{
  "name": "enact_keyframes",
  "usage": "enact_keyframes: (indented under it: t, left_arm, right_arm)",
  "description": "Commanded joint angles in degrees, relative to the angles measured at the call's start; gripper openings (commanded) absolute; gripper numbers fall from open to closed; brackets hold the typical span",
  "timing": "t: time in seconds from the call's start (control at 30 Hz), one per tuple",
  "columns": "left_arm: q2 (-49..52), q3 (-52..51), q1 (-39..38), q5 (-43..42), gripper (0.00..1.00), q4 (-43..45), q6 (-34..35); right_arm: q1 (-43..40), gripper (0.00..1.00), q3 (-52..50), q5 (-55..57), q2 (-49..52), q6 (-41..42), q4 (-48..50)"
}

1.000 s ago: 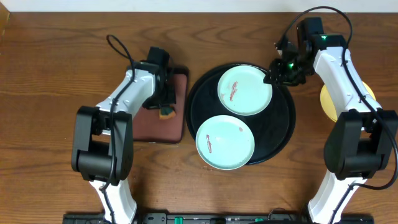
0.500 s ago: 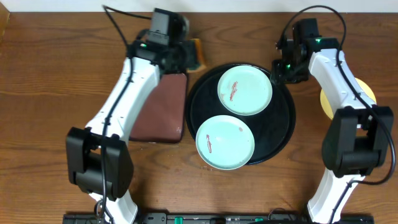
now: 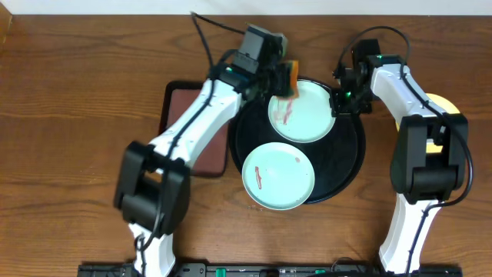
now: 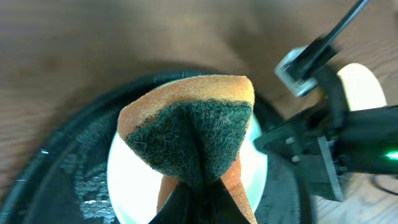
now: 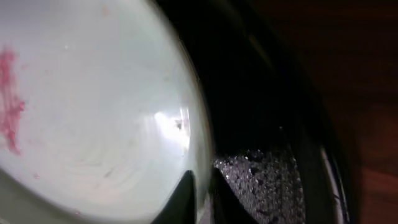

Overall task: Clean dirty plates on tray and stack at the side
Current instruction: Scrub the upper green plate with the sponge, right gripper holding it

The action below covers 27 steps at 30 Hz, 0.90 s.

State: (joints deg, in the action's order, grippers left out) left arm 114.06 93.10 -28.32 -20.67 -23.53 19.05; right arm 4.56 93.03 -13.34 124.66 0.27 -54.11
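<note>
1. Although the dark brown wooden table [image 3: 61,115] fills the overhead view, the work sits at its centre, where the large round glossy black tray [image 3: 350,154] with a raised rim lies within reach of both arms.
2. Just left of it lies a smaller rectangular black-rimmed brown tray [image 3: 206,158], partly under the left arm.
3. Two of the three small glossy plates lie on the black tray. The upper mint-green plate [image 3: 307,115] is near the tray's top edge, and the lower mint-green plate [image 3: 278,175] is at the bottom left with its edge over the rim. The pale yellow plate [image 3: 446,102] lies off the tray at the right of the frame, mostly hidden by the right arm, probably to start the stack.
4. The right gripper [image 5: 199,193] is at the right edge of the upper mint-green plate. Its fingertips are close together on either side of the rim and pinch it, apparently to steady the plate for wiping.
5. The left gripper [image 4: 193,205] pinches a folded orange sponge with a dark green scouring face [image 4: 193,130] above that plate's upper left edge. The sponge and plate do not touch.
6. Reddish smears [image 3: 286,114] mark the upper plate, and the lower plate has some too, so both need cleaning.
</note>
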Motion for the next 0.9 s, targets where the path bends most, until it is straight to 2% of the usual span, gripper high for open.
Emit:
enact_keyframes:
  t: [0.0,0.23,0.5,0.6,0.67,0.87]
  left_arm:
    - [3.21,0.46,-1.84,-0.35,0.07,1.44,-0.76]
    - [9.62,0.46,-4.87,-0.35,0.07,5.07,-0.70]
    - [16.50,0.46,-6.82,-0.39,0.08,7.02,4.48]
    - [17.99,0.46,-6.58,-0.26,0.08,6.69,3.93]
    - [18.58,0.46,-5.92,2.95,0.07,4.94,2.56]
    - [16.83,0.55,-4.46,22.47,0.07,-4.31,-5.27]
  right_arm:
    - [0.48,0.01,-0.81,-1.09,1.99,-0.07,0.04]
    - [1.36,0.01,-0.81,-0.98,1.99,-0.76,-1.18]
    - [2.54,0.01,-0.81,-0.17,1.99,-0.74,-1.22]
    - [2.60,0.01,-0.81,-0.17,1.99,-0.70,-1.29]
    - [2.69,0.01,-0.81,-0.17,1.99,-0.57,-1.42]
    - [2.67,0.01,-0.81,1.70,1.99,-0.24,-1.86]
